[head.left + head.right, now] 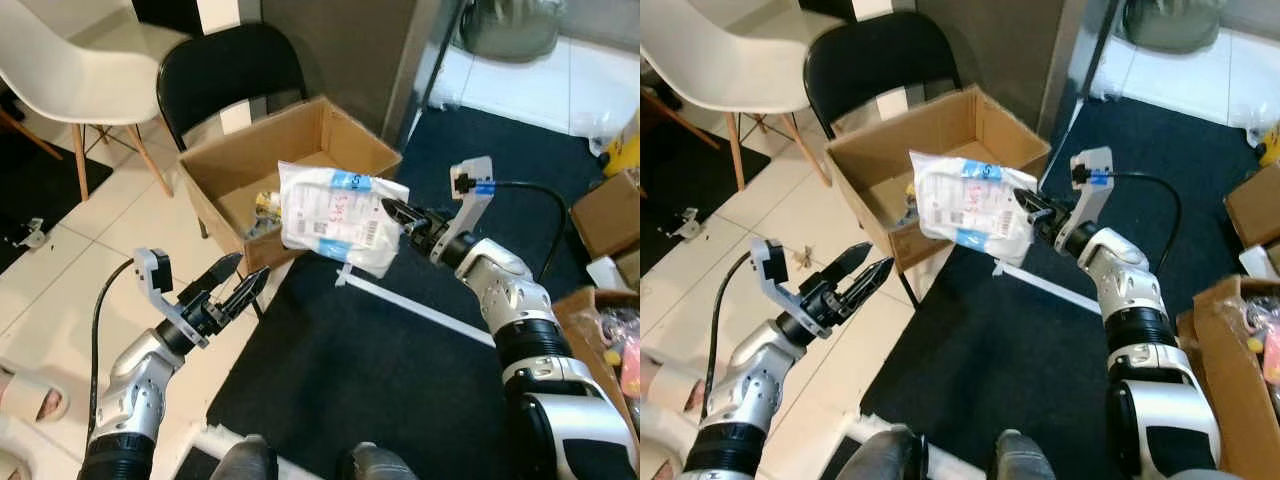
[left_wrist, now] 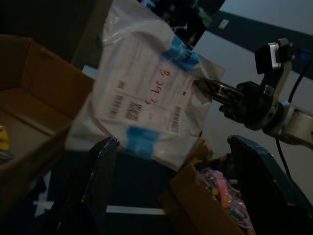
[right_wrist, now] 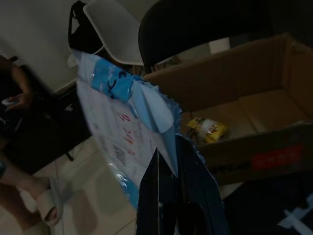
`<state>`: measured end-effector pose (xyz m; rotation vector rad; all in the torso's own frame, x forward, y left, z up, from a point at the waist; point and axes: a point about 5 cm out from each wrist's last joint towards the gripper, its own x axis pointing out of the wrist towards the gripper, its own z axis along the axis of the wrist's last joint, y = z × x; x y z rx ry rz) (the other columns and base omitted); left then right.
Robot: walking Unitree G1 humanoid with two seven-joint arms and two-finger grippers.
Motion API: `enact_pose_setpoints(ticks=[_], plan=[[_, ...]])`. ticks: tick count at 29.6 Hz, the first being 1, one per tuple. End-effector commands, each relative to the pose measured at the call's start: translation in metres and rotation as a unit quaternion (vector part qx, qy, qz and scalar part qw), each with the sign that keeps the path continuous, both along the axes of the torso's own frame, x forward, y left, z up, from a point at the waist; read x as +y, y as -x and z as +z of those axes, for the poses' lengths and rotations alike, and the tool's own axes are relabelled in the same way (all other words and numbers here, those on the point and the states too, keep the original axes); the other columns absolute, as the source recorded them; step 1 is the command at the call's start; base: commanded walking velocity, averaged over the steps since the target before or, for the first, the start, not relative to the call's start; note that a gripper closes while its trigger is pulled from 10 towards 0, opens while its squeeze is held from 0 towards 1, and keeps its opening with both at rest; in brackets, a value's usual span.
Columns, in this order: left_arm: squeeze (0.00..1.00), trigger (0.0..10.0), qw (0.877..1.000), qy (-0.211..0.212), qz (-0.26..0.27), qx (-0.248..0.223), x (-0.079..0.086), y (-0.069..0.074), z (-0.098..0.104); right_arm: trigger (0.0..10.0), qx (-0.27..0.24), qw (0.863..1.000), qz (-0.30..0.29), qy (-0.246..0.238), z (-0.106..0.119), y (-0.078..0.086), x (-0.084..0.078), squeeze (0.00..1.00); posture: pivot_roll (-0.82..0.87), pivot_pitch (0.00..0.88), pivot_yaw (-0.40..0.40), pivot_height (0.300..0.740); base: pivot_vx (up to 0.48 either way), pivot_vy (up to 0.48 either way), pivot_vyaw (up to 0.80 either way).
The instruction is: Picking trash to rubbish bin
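Note:
A white plastic mailer bag with blue tape and red writing hangs in the air, pinched at its edge by my right gripper, which is shut on it. The bag is over the near corner of an open cardboard box that serves as the bin. A yellow wrapper lies inside the box. My left gripper is lower left, over the tiled floor, its fingers open and empty, pointing toward the bag.
A black chair stands behind the box and a white chair to its left. More cardboard boxes with clutter sit at the right on the dark carpet. A person's sandalled foot is at the far left.

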<state>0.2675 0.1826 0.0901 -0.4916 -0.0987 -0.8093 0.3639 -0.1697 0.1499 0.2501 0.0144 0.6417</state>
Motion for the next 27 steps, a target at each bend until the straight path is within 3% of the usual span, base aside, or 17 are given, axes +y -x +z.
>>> enact_pose_setpoints(ticks=[1, 20, 27], plan=[[0.00, 10.0, 1.000, 0.000, -0.006, 0.003, -0.0013, 0.0015, -0.0013, 10.0, 0.012, 1.000, -0.011, 0.001, -0.0060, 0.0028, -0.0083, 0.00, 0.01, 0.137, 0.001, 0.740, 0.442, 0.000, -0.77], [0.00, 10.0, 1.000, 0.005, 0.004, 0.008, -0.0023, 0.0032, -0.0033, 10.0, 0.003, 1.000, 0.009, -0.010, -0.0043, 0.0053, -0.0040, 0.00, 0.01, 0.140, 0.005, 0.740, 0.427, 0.000, -0.04], [0.00, 10.0, 1.000, 0.013, 0.006, 0.014, -0.0051, 0.0052, -0.0052, 10.0, 0.007, 1.000, 0.016, -0.008, -0.0055, 0.0058, -0.0023, 0.00, 0.02, 0.141, 0.005, 0.740, 0.180, 0.000, 0.00]])
